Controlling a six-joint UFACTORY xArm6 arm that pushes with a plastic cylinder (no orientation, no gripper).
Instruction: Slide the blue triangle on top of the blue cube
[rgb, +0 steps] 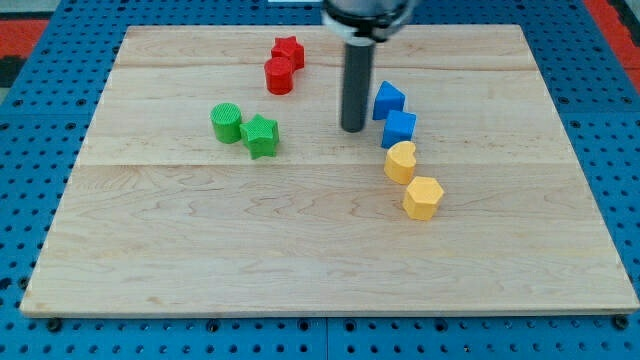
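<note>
The blue triangle (388, 99) lies on the wooden board (300, 250), right of centre toward the view's top. The blue cube (399, 128) sits just below it, touching or nearly touching. My tip (352, 129) is at the end of the dark rod, just left of both blue blocks, level with the cube and a small gap away from it.
A yellow heart-like block (400, 162) sits just below the blue cube, and a yellow hexagon (422, 197) below that. A green cylinder (226, 122) and green star (261, 135) lie at left. A red star (289, 52) and red cylinder (279, 76) lie at top centre.
</note>
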